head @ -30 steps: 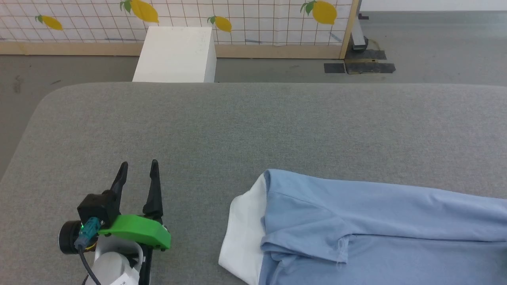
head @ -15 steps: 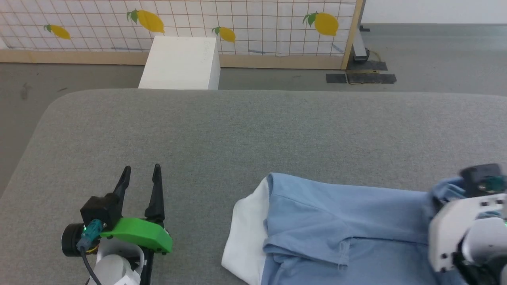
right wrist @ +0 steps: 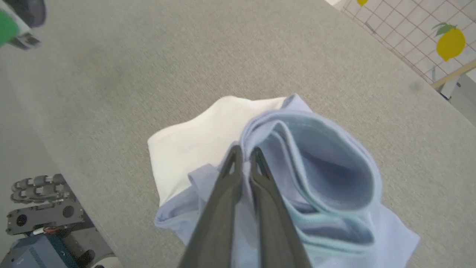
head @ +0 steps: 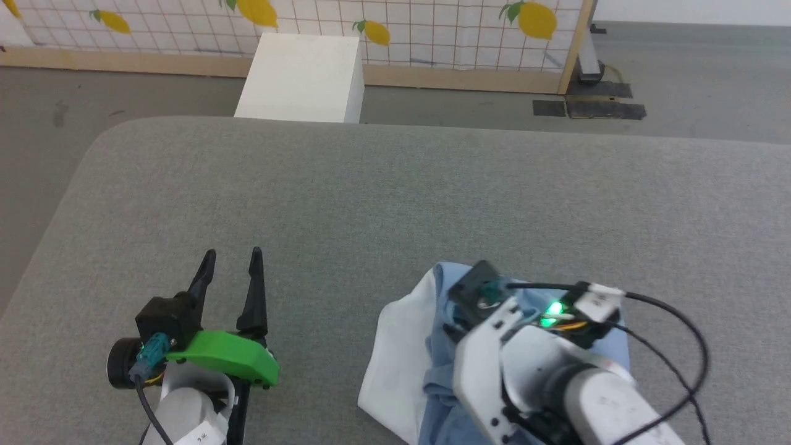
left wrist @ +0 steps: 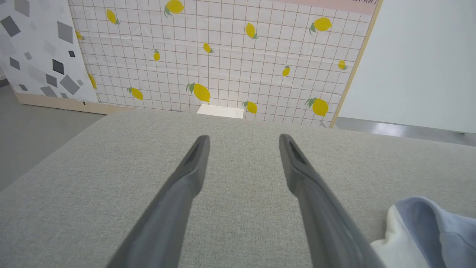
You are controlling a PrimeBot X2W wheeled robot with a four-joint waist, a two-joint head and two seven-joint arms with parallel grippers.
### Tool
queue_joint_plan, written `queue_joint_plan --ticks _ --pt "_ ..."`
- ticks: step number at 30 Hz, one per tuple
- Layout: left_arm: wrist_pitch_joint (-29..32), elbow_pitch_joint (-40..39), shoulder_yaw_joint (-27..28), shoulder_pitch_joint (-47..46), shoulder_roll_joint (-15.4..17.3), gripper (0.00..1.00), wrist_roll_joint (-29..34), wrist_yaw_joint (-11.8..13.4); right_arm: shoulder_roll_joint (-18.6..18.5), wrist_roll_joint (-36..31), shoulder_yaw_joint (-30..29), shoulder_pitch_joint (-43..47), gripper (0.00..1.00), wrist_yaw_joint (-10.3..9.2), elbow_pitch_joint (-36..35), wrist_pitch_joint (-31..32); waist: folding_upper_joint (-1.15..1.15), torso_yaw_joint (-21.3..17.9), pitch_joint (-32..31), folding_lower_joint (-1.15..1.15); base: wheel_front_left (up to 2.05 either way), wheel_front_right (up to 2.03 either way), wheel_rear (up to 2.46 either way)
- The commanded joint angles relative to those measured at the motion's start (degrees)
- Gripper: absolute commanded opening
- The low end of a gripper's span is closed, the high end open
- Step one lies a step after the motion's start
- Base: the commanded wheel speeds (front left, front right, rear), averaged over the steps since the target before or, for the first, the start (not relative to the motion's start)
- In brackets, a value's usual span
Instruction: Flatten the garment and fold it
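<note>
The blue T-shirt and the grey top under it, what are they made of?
The light blue and white T-shirt looks like soft matte cloth, maybe cotton: it bunches in limp folds. The grey table top seems covered in woven fabric: speckled weave.

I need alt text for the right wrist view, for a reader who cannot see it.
The right gripper, shut, pinches a bunched light blue and white garment on a grey padded table. A lemon-print panel stands beyond.
</note>
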Motion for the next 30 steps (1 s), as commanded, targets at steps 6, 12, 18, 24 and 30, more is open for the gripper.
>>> queue_joint_plan --ticks 6,12,18,24,30 --pt "-0.2 0.2 -0.6 -1.7 -0.9 1.0 0.6 -0.5 2.4 3.2 5.4 -6.8 0.0 -0.09 15.0 -5.4 0.0 2.5 2.1 0.0 0.0 0.0 0.0" --pt "-0.2 0.6 -0.4 -2.0 -1.3 1.0 0.7 -0.6 3.5 7.9 8.3 -10.4 1.0 -0.09 21.4 -9.5 0.0 3.0 2.5 0.0 0.0 0.0 0.0" --pt "-0.2 0.8 0.4 -1.4 -1.4 1.0 1.0 -0.5 3.8 12.2 4.5 -11.9 1.0 -0.09 16.8 -21.2 0.0 1.9 1.6 0.0 0.0 0.0 0.0" --pt "-0.2 0.4 1.0 -0.9 -1.4 1.0 1.4 -0.5 3.9 14.5 -7.7 -7.8 1.0 -0.09 7.7 -38.8 0.0 0.1 0.0 0.0 0.0 0.0 0.0" --pt "-0.2 -0.9 1.5 0.0 -1.3 1.0 1.8 -0.4 3.9 14.5 -23.5 2.0 1.0 -0.09 5.0 -47.9 0.0 -1.7 -0.9 0.0 0.0 0.0 0.0"
